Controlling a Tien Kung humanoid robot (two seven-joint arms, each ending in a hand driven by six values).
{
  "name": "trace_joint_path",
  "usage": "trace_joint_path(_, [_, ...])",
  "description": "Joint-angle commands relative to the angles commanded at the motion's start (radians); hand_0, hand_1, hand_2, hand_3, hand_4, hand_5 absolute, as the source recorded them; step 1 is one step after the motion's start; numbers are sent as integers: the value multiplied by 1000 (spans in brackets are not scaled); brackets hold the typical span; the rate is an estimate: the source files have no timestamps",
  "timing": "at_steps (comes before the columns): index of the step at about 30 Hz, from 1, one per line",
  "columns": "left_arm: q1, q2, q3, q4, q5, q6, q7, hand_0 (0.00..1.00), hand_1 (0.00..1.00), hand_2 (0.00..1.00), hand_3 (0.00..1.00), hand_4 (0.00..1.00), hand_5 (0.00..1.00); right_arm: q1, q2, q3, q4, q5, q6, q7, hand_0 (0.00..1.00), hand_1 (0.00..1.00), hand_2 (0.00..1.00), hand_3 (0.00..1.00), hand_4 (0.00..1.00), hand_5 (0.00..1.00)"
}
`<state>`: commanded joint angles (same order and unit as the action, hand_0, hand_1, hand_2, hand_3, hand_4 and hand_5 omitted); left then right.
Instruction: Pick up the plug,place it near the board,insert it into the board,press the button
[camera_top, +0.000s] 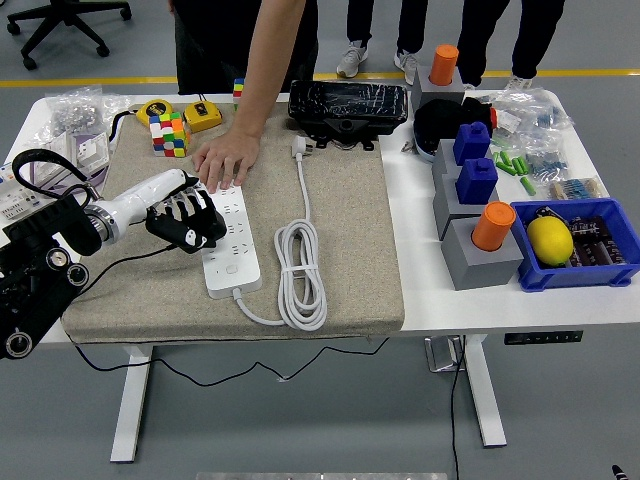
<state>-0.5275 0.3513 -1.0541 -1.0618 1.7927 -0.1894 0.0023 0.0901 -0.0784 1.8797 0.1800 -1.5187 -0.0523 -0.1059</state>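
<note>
A white power strip (232, 243) lies lengthwise on the beige mat (350, 230). Its white cable is coiled (300, 262) to its right and runs up to the white plug (299, 148), which lies on the mat near the black box. My left hand (187, 221) hovers at the strip's left edge, about halfway along, fingers curled around the plug of a black cable. A person's hand (226, 158) presses flat on the strip's far end. My right arm does not show.
A Rubik's cube (168, 133) and a yellow tape measure (154, 109) sit at the back left. A black box (347, 106) stands behind the mat. Grey blocks with blue and orange pegs (478, 215) and a blue bin with a lemon (551, 240) fill the right side.
</note>
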Motion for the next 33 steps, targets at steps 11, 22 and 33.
trace_joint_path(11, [-7, -9, -12, 54, 36, 25, -11, 292, 329, 347, 509, 634, 2, -4, 0, -5, 0, 1, 1, -3, 811, 726, 717, 763, 998, 998])
trace_joint_path(22, [-16, -24, -14, 102, 43, 37, -27, 302, 376, 372, 518, 647, 2, -1, 0, -10, 0, 6, 1, -3, 811, 726, 717, 763, 998, 998])
trace_joint_path(33, [-23, -30, -8, 119, 54, 47, -34, 330, 455, 406, 527, 643, 2, 1, -2, -13, 0, 11, 1, -3, 811, 726, 717, 763, 998, 998])
